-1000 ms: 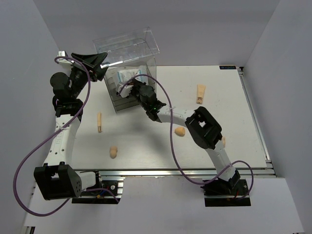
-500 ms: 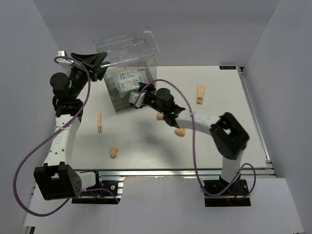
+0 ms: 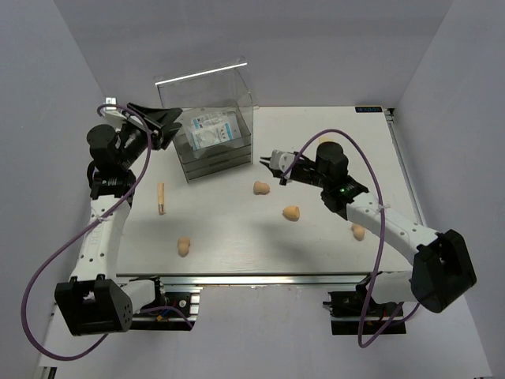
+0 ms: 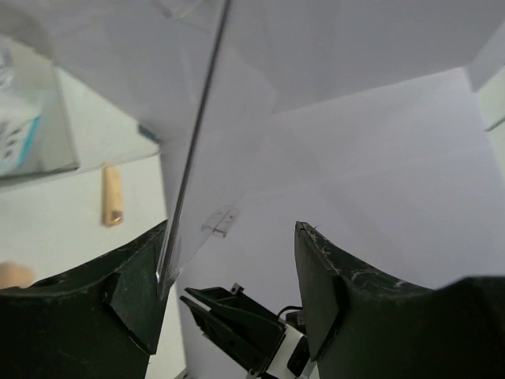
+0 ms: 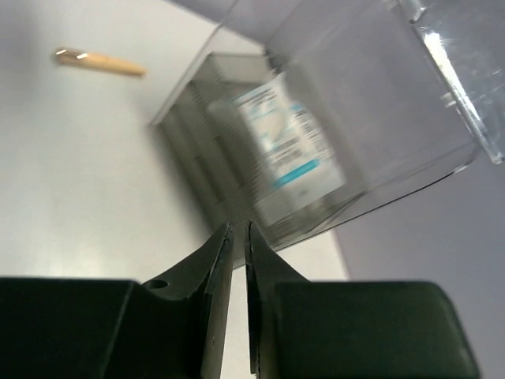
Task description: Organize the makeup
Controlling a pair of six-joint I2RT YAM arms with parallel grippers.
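The makeup is spread over the white table. Two white-and-blue packets [image 3: 211, 130] lie inside the clear drawer box [image 3: 237, 150]. Peach sponges sit at the centre [image 3: 261, 187], further forward [image 3: 291, 212] and front left [image 3: 184, 246]. A thin tan stick [image 3: 161, 197] lies left of the box. My left gripper [image 3: 168, 126] is at the box's left top corner, jaws wide, and the raised clear lid [image 4: 213, 118] has its edge against one finger [image 4: 150, 276]. My right gripper [image 3: 263, 160] hovers right of the box, its jaws [image 5: 238, 237] nearly together around nothing, pointing at the packets [image 5: 288, 146].
Another sponge [image 3: 359, 231] lies beside the right forearm. The lid [image 3: 203, 75] stands up over the back of the box. Grey walls close in the left, back and right. A metal rail [image 3: 300, 278] runs along the near table edge.
The right gripper has pulled out of the box and back to the right, and its nearly shut jaws have opened very slightly. The packets stay inside. The lid has tipped a little toward closing, and the left jaws have narrowed slightly.
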